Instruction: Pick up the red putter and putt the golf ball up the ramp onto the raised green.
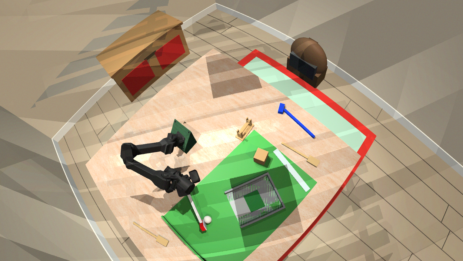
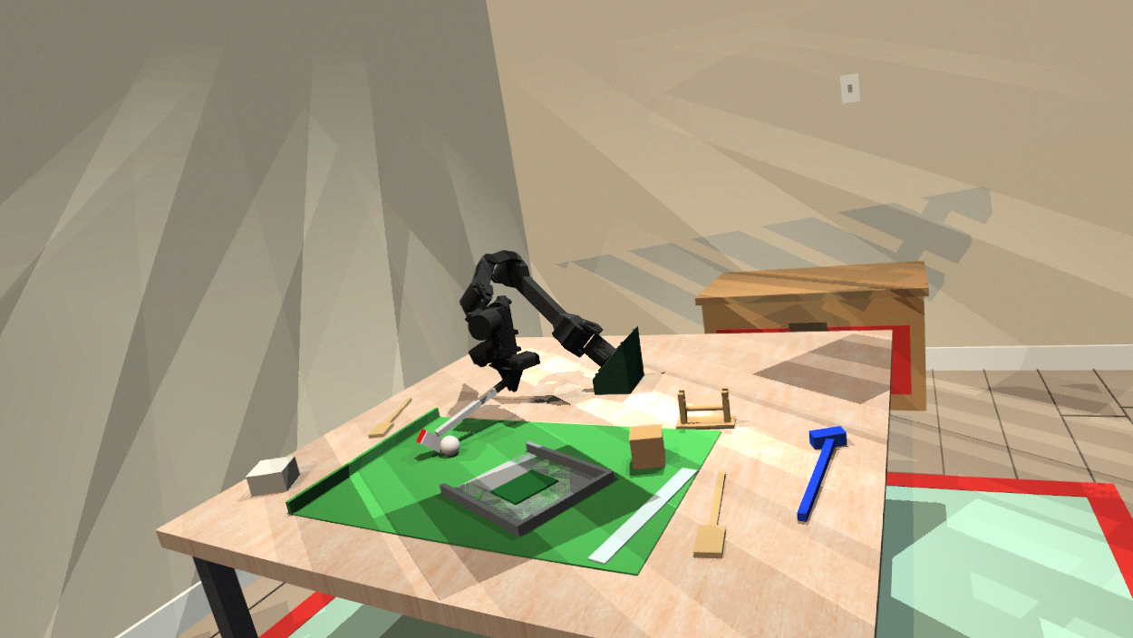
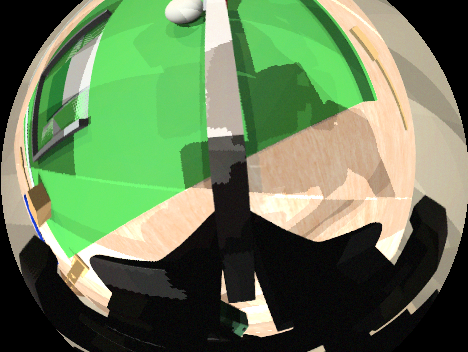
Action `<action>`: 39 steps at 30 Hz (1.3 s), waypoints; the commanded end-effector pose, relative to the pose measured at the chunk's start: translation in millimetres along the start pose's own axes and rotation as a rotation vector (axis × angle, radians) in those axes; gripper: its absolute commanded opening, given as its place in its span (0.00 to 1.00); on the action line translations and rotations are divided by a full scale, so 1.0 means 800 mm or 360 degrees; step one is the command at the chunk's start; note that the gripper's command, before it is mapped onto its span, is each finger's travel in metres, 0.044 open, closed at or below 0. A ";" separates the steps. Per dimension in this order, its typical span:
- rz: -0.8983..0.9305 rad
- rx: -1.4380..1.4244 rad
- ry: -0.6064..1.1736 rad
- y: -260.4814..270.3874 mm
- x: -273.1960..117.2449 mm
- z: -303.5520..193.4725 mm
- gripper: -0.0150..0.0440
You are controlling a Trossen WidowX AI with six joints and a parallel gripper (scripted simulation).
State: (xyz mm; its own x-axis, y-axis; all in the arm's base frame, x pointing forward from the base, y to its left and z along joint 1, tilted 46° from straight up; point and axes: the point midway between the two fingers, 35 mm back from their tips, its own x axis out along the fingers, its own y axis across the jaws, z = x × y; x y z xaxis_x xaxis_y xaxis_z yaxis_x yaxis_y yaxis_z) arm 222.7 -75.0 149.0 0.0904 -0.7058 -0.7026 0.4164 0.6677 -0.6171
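Your gripper (image 1: 188,193) (image 2: 512,386) (image 3: 230,216) is clamped on the red putter (image 1: 195,210) (image 2: 468,414) (image 3: 223,90), its head beside the golf ball (image 1: 207,219) (image 2: 449,446) (image 3: 184,11), inward from the worktop's edge behind the low green wall (image 1: 181,239) (image 2: 364,459) (image 3: 350,55); the stroke up onto the raised green (image 1: 254,200) (image 2: 524,486) (image 3: 56,85) remains.

Arm (image 1: 147,148) (image 2: 541,298): black overall, matte-looking, greyer where light catches it. Long, narrow links with faceted edges; bulkier, angular housings at the joints. Wrist section more crowded, small blocks packed together, with a stout rounded drum (image 1: 186,185) (image 2: 485,323) among them.

Base mount (image 1: 191,142) (image 2: 626,372) (image 3: 235,318): dark green wedge, flat-sided, triangular in profile. Small dark dots on its sloping face, possibly screws; too small to tell.

End effector (image 1: 188,193) (image 2: 511,381) (image 3: 230,216): black as well. Wrist view gives broad, wing-shaped fingers, outlines scooped, outer corners rounded; dull grey patch on the left one. Chunky, angular black pieces flank them left and right.
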 end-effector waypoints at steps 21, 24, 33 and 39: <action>-0.0007 -0.0016 -0.0005 0.092 -0.073 -0.015 0.25; -0.0006 -0.0020 -0.0007 0.091 -0.068 -0.015 0.25; -0.0006 -0.0020 -0.0007 0.091 -0.068 -0.015 0.25; -0.0006 -0.0020 -0.0007 0.091 -0.068 -0.015 0.25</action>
State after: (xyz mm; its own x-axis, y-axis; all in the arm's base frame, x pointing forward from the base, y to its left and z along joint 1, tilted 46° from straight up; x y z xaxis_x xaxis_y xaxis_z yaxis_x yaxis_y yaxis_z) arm 236.7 14.8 137.9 0.0906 -0.7099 -0.6984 0.4068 0.6665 -0.6247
